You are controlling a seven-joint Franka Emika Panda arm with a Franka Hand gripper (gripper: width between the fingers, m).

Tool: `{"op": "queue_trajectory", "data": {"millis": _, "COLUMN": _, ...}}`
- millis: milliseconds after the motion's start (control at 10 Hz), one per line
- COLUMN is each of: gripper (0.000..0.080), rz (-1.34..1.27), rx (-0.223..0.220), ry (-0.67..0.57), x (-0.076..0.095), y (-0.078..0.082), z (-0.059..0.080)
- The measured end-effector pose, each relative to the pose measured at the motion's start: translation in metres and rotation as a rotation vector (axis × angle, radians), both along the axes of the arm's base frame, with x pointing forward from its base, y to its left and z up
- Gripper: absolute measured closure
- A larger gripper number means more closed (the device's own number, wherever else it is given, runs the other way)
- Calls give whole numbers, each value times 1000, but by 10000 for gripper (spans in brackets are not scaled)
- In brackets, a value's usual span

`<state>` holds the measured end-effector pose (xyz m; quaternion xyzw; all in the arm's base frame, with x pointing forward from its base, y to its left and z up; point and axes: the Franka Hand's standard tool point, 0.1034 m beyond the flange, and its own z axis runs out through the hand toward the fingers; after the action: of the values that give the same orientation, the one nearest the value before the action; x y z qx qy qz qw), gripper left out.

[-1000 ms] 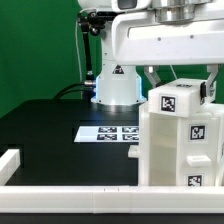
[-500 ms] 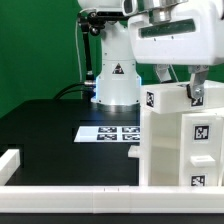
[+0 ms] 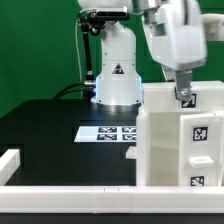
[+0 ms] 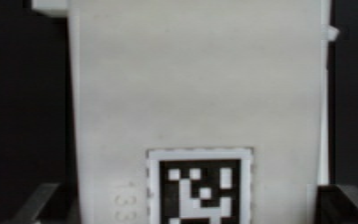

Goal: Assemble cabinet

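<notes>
Cabinet [image 3: 180,135] stands upright on the black worktop [image 3: 50,125], near right in the exterior view, just right of the marker board [image 3: 108,132]. Gripper [image 3: 184,97] directly above, fingers reaching its top edge. Wrist view: fingertips [image 4: 39,200] straddle the tagged panel; whether clamped, cannot tell.

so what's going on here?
The Franka arm has its pincer down at the top of the white cabinet, which stands on the black table at the exterior view's right. The wrist view is filled by a cabinet panel with a tag, framed by the dark fingers. Whether the pincer is closed on it can't be told. The marker board lies flat beside the cabinet.
</notes>
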<state>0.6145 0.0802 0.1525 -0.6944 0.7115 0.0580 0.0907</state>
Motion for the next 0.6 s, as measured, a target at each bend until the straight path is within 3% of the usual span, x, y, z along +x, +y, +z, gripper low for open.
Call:
{"op": "queue_trajectory", "data": {"millis": 200, "gripper": 245, "rz": -233, "rx": 52, "ry": 6, "x": -3, "y": 3, "z": 0}}
{"op": "queue_trajectory", "data": {"millis": 500, "gripper": 244, "rz": -236, "rx": 50, "ry": 0, "x": -3, "y": 4, "z": 0}}
{"op": "queue_trajectory", "data": {"millis": 600, "gripper": 163, "rz": -228, "rx": 50, "ry": -1, "x": -3, "y": 4, "z": -1}}
